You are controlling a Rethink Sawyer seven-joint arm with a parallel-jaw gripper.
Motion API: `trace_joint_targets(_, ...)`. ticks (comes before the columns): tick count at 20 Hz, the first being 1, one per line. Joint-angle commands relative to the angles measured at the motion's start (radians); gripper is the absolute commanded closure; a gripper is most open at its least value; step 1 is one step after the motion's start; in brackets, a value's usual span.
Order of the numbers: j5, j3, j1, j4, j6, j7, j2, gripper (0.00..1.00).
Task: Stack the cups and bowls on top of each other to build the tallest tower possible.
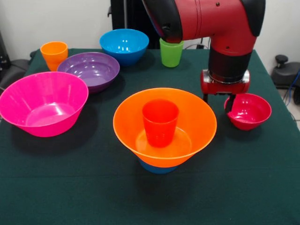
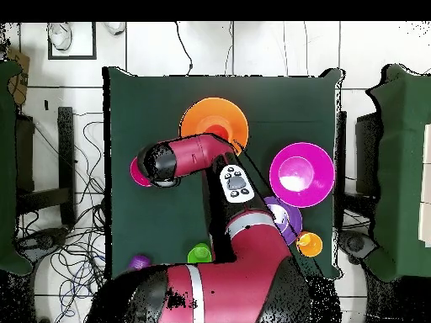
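Observation:
The tower stands at the table's middle: a large orange bowl (image 1: 187, 117) (image 2: 215, 118) sits on a small light-blue bowl (image 1: 157, 168), and a red-orange cup (image 1: 160, 122) stands upright inside it. To the right, my gripper (image 1: 217, 102) is open and low over the small red bowl (image 1: 248, 112) (image 2: 135, 172). One finger is inside its rim and the other outside. Around the table are a pink bowl (image 1: 44, 103) (image 2: 301, 174), a purple bowl (image 1: 89, 70), a blue bowl (image 1: 124, 44), a yellow-orange cup (image 1: 54, 54) (image 2: 310, 245), a green cup (image 1: 171, 52) (image 2: 199, 252) and a purple cup (image 2: 139, 262).
A dark green cloth (image 1: 70, 187) covers the table. The arm's red body (image 1: 215, 18) hangs over the back right and hides the blue bowl from above. The tower's wide orange rim reaches close to the red bowl.

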Motion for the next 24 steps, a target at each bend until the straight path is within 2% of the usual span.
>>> trace_joint_targets(1, 0.023, -0.022, 0.008, -0.041, -0.048, 0.111, 0.024, 0.0)
trace_joint_targets(7, 0.052, -0.023, 0.023, -0.009, -0.016, 0.122, 0.0, 0.0)
trace_joint_targets(10, 0.066, -0.025, 0.035, 0.026, -0.024, 0.138, -0.019, 0.0)
trace_joint_targets(18, 0.08, -0.038, 0.048, 0.039, -0.039, 0.113, -0.003, 0.0)
trace_joint_targets(21, 0.087, -0.046, 0.065, 0.083, -0.063, 0.139, -0.02, 0.0)
trace_joint_targets(24, 0.092, -0.05, 0.074, 0.088, -0.078, 0.146, -0.014, 0.0)
